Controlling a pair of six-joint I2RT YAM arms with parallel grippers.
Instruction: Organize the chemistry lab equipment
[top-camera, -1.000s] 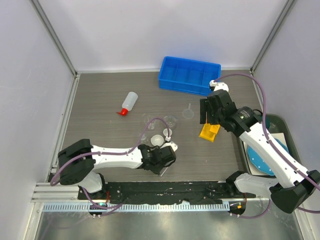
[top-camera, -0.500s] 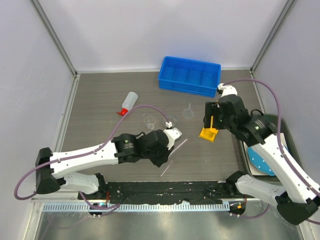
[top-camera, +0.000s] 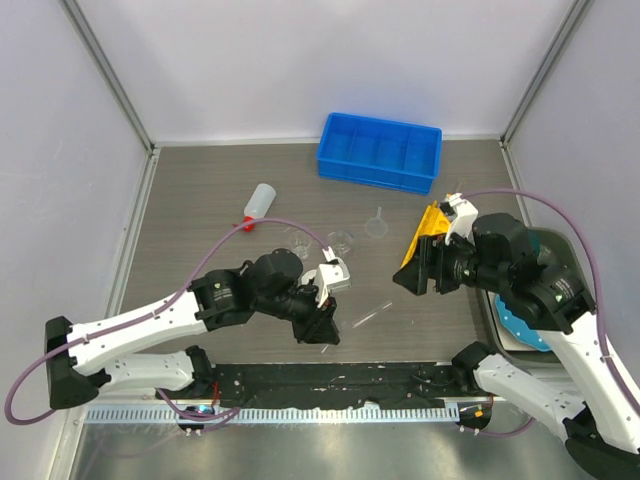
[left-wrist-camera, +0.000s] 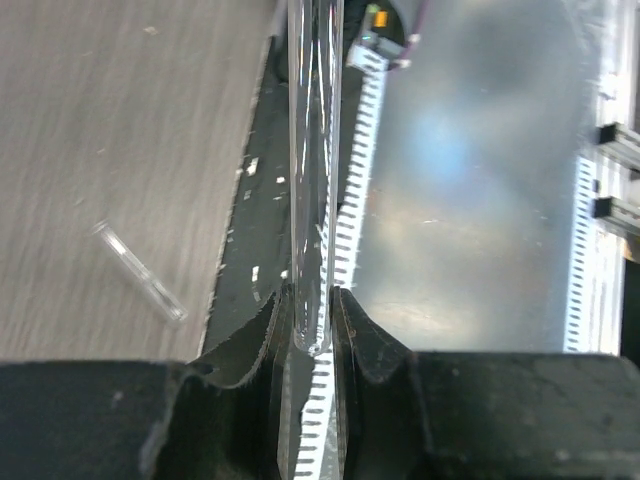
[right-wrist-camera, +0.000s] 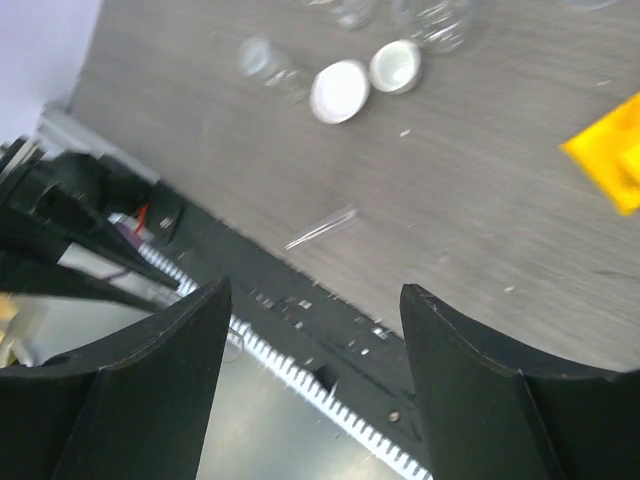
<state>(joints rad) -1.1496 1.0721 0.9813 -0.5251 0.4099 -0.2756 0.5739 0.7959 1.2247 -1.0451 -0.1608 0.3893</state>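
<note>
My left gripper (top-camera: 322, 330) is shut on a thin glass tube (left-wrist-camera: 313, 180) and holds it over the table's near edge. A second glass tube (top-camera: 368, 316) lies on the table; it also shows in the left wrist view (left-wrist-camera: 140, 285) and the right wrist view (right-wrist-camera: 322, 228). My right gripper (top-camera: 410, 277) is open and empty (right-wrist-camera: 315, 300), above the table. The yellow rack (top-camera: 428, 225) sits just behind it, partly hidden, and shows in the right wrist view (right-wrist-camera: 610, 165). Two white dishes (right-wrist-camera: 340, 90) lie near clear beakers (top-camera: 340, 240). The funnel (top-camera: 377, 225) and red-capped squeeze bottle (top-camera: 258, 205) are further back.
A blue bin (top-camera: 380, 150) stands at the back. A blue plate (top-camera: 515, 322) and a teal mug (top-camera: 552, 243) sit at the right edge, partly behind my right arm. A black rail (top-camera: 400, 378) runs along the near edge.
My left gripper has risen with a glass tube. My right gripper has drawn back from the yellow rack towards the near side; the rack now lies further back.
</note>
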